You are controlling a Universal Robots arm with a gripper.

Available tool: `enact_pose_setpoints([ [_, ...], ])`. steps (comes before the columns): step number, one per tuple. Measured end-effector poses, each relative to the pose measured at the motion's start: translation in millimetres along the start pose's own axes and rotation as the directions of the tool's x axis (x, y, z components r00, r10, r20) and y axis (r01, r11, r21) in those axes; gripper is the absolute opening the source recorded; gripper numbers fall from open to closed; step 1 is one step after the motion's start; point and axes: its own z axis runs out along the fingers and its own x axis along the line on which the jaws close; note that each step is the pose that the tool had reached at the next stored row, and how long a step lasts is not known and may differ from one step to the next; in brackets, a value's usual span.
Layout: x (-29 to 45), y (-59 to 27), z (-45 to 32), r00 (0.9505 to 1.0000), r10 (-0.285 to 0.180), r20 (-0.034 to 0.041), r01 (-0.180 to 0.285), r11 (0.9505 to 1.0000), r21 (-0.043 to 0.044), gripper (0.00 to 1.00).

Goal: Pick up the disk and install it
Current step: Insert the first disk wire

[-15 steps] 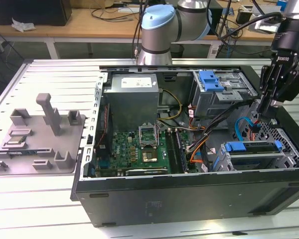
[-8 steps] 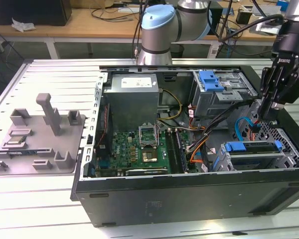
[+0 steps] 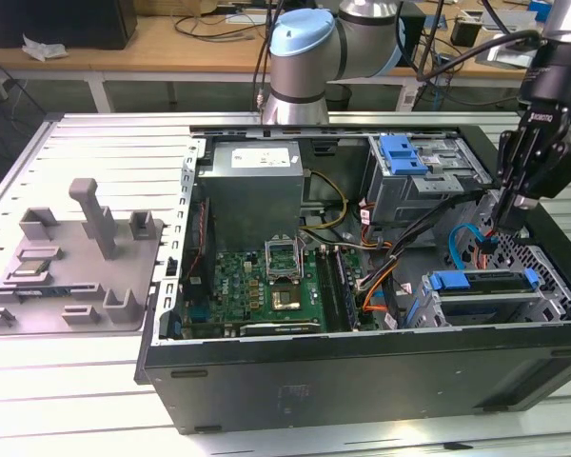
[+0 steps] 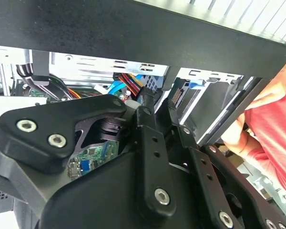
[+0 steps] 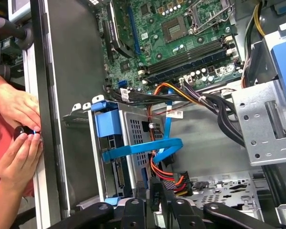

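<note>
The disk (image 3: 482,282), silver with a blue carrier rail, sits in the drive cage at the computer case's front corner on the exterior view's right. In the first wrist view the drive cage shows its perforated silver side behind the blue rail. My gripper (image 3: 507,221) hangs inside the case just above and behind that cage. Its fingers (image 5: 155,190) stand close together and grip a connector with red and orange wires (image 5: 176,180). In the second wrist view my gripper (image 4: 157,102) points at the same wire bundle.
A thin blue cable (image 5: 148,149) loops across the cage. The motherboard (image 3: 266,286), the power supply (image 3: 257,186) and black cable bundles (image 5: 219,109) fill the case. A person's hands (image 5: 16,143) rest outside the case wall. A grey fixture (image 3: 76,257) lies on the table at the exterior view's left.
</note>
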Motion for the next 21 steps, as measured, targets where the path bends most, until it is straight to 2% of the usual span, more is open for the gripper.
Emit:
enact_pose_setpoints([
  [4, -0.1, 0.0, 0.2, 1.0, -0.001, 0.0037, 0.001, 1.0, -0.0007, 0.26],
  [15, -0.4, 0.0, 0.5, 1.0, -0.001, 0.0037, 0.001, 1.0, -0.0005, 0.26],
  [16, -0.5, 0.0, 0.6, 1.0, 0.0, 0.0039, 0.0, 1.0, -0.0002, 0.25],
  [17, -0.5, 0.2, 0.7, 1.0, 0.0, 0.0041, 0.0, 1.0, -0.0001, 0.18],
  [18, -0.5, 0.5, 0.8, 1.0, 0.0, 0.0041, 0.0, 1.0, 0.0001, 0.16],
  [21, -0.4, 0.8, 0.8, 1.0, 0.0, 0.0041, 0.0, 1.0, 0.0001, 0.16],
])
